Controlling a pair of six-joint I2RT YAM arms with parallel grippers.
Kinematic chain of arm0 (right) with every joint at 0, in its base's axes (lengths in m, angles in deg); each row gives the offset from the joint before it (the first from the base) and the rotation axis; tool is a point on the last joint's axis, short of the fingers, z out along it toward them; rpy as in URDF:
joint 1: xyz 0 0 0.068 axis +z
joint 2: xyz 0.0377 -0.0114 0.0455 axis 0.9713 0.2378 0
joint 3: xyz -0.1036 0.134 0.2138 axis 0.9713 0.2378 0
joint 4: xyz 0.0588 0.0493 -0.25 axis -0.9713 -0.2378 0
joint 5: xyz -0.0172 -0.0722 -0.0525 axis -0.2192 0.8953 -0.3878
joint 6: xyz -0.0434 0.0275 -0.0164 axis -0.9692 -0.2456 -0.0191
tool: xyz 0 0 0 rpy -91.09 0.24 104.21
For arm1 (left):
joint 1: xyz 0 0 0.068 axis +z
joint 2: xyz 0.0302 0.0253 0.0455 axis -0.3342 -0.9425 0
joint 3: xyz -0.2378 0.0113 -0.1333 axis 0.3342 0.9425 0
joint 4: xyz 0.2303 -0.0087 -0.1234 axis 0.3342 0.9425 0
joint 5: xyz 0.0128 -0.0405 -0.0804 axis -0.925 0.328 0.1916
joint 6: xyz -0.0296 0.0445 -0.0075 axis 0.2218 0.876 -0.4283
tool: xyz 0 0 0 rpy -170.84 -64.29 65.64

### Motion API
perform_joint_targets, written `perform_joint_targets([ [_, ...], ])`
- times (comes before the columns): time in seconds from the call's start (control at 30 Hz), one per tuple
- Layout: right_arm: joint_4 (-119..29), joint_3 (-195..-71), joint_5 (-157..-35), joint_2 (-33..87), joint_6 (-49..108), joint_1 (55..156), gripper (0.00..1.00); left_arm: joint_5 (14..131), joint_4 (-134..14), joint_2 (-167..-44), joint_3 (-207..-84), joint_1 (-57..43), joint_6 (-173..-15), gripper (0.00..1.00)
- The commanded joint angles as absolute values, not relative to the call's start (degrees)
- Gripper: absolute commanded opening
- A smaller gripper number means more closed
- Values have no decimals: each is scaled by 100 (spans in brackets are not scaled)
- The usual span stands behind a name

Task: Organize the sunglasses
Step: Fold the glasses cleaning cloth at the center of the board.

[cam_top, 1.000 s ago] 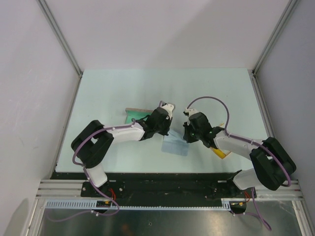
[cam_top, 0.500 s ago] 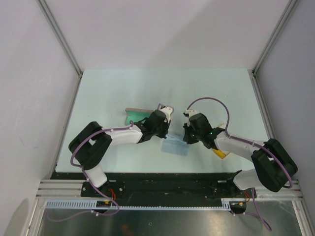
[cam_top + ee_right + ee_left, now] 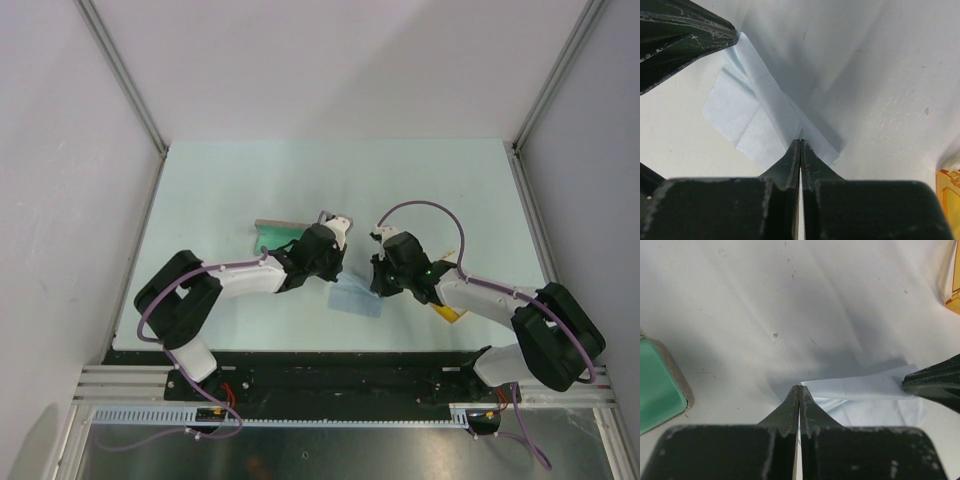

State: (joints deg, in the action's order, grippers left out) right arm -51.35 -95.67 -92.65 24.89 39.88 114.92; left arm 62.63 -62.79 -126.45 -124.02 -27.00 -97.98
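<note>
The sunglasses (image 3: 447, 312), yellow-orange, lie on the table mostly hidden under my right forearm. An orange piece of them shows at the edge of the right wrist view (image 3: 950, 200) and of the left wrist view (image 3: 956, 290). A pale blue cloth (image 3: 358, 298) lies between the two arms. My left gripper (image 3: 799, 387) is shut on the cloth's (image 3: 870, 400) left corner. My right gripper (image 3: 799, 141) is shut on a raised fold at the cloth's (image 3: 745, 110) opposite edge. Each wrist view shows the other gripper's dark fingers (image 3: 935, 382) (image 3: 685, 35) at the cloth.
An open case (image 3: 272, 235) with beige edge and green lining lies left of the left wrist, also at the left edge of the left wrist view (image 3: 657, 385). White walls and metal posts enclose the pale table (image 3: 250, 180).
Both wrists have drifted slightly to the left and stay at the same height over the cloth. The jaws stay shut and the cloth stays in place.
</note>
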Motion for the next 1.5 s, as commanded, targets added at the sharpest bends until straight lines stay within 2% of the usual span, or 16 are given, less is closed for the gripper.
perform_joint_targets([
  [0.0,-5247,-9544,-9295,2229,3946,11518,0,6508,-6423,-12393,-12322,-2768,-9612,0],
  [0.37,-5344,-9544,-9646,2228,3893,11483,0,6430,-6423,-12297,-12190,-2855,-9603,0],
  [1.47,-5511,-9544,-9506,2607,3972,11606,0,6615,-6485,-12200,-11839,-3031,-9770,0],
])
